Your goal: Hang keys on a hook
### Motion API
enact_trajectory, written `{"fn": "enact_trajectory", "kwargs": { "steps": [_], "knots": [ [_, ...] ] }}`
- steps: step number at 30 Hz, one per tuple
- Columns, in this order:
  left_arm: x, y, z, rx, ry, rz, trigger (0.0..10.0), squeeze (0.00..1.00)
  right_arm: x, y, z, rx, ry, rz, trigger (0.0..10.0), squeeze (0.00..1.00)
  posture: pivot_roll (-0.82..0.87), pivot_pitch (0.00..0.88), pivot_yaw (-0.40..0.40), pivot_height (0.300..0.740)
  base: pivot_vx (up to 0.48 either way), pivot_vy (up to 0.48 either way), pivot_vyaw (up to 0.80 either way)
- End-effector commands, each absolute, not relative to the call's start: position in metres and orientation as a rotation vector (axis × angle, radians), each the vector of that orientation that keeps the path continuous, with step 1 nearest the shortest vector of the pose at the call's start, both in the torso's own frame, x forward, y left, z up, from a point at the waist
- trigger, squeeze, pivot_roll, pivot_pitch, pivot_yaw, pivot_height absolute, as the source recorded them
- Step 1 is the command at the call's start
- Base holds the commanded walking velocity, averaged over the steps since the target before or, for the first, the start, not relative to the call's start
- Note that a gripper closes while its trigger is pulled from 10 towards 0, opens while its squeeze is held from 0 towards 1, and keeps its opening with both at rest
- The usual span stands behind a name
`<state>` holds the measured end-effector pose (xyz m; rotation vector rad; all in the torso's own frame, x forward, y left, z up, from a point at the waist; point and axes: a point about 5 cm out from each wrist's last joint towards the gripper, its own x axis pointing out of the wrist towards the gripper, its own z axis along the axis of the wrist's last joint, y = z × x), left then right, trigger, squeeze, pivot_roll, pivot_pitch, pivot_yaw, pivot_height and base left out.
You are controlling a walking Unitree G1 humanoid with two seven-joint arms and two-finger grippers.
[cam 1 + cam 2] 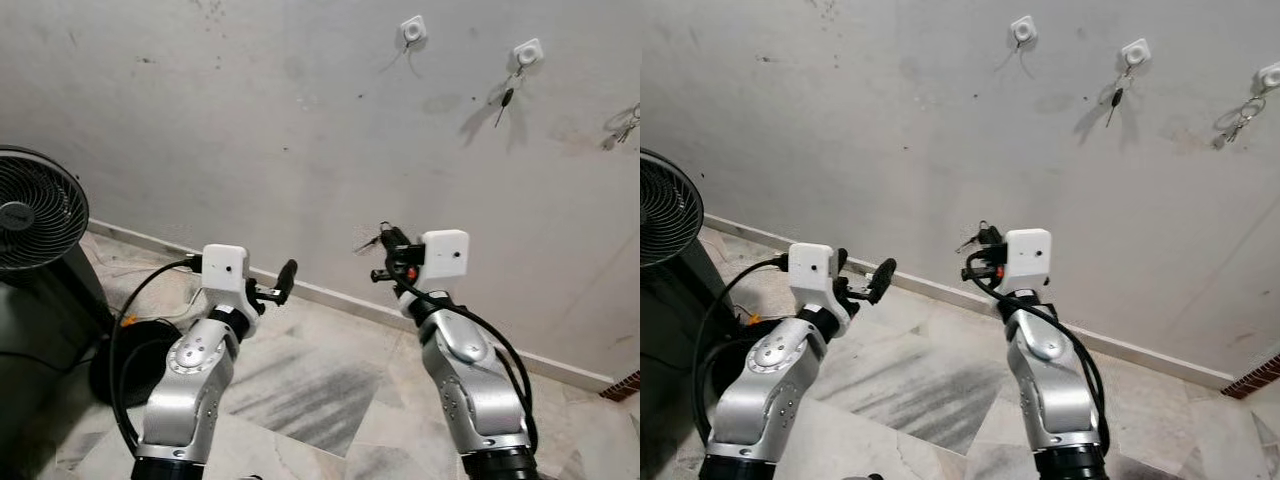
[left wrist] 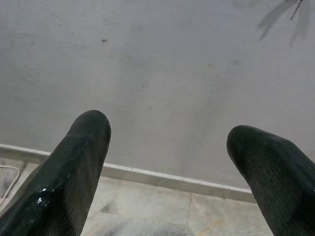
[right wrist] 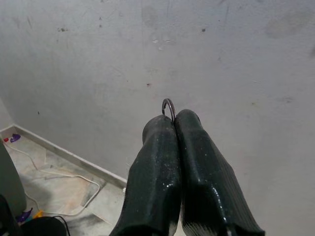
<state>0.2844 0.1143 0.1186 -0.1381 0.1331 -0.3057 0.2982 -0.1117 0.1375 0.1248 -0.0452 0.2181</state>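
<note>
Keys (image 1: 976,238) are pinched in the right gripper (image 3: 173,120), with a thin metal ring (image 3: 169,107) poking out from between its two black fingers (image 3: 152,162), which are pressed tight together. This gripper is held up in front of the grey wall (image 1: 250,130), low down and near the middle of the scene.

High on the wall, far up and to the right, are small white hooks. The left hook (image 1: 413,30) looks bare. The middle hook (image 1: 527,52) has a key (image 1: 506,100) hanging from it. Further right, another bunch of keys (image 1: 1237,118) hangs from a third hook (image 1: 1270,75). The held keys are well below all the hooks.

The left gripper (image 1: 278,285) is raised too, to the left and a bit lower. Its fingers (image 2: 74,172) are wide apart and hold nothing.

A black fan (image 1: 35,210) stands at the far left. A white cable (image 1: 125,330) lies on the tiled floor (image 1: 300,390) near it.
</note>
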Motion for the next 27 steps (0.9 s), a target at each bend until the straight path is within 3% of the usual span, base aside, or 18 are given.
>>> {"fn": "enact_trajectory", "kwargs": {
  "steps": [1, 14, 20, 27],
  "knots": [
    [0.285, 0.111, 0.122, -0.132, 0.129, -0.325, 10.0, 0.0, 0.298, -0.117, 0.145, 0.125, -0.088, 0.188, 10.0, 0.0, 0.18, 0.0, -0.058, 0.74, 0.0, 0.0, 0.0],
    [0.289, 0.112, 0.123, -0.128, 0.128, -0.339, 10.0, 0.0, 0.282, -0.161, 0.145, 0.108, -0.094, 0.034, 10.0, 0.0, 0.15, 0.0, -0.035, 0.74, 0.0, 0.0, -0.11],
    [0.288, 0.107, 0.123, -0.138, 0.126, -0.348, 10.0, 0.0, 0.282, -0.158, 0.144, 0.108, -0.087, 0.051, 10.0, 0.0, 0.15, 0.0, -0.037, 0.74, 0.0, 0.0, -0.8],
    [0.287, 0.114, 0.125, -0.125, 0.114, -0.341, 10.0, 0.0, 0.282, -0.151, 0.143, 0.117, -0.083, 0.072, 10.0, 0.0, 0.17, 0.0, -0.039, 0.74, 0.0, 0.0, 0.0]
  ]
}}
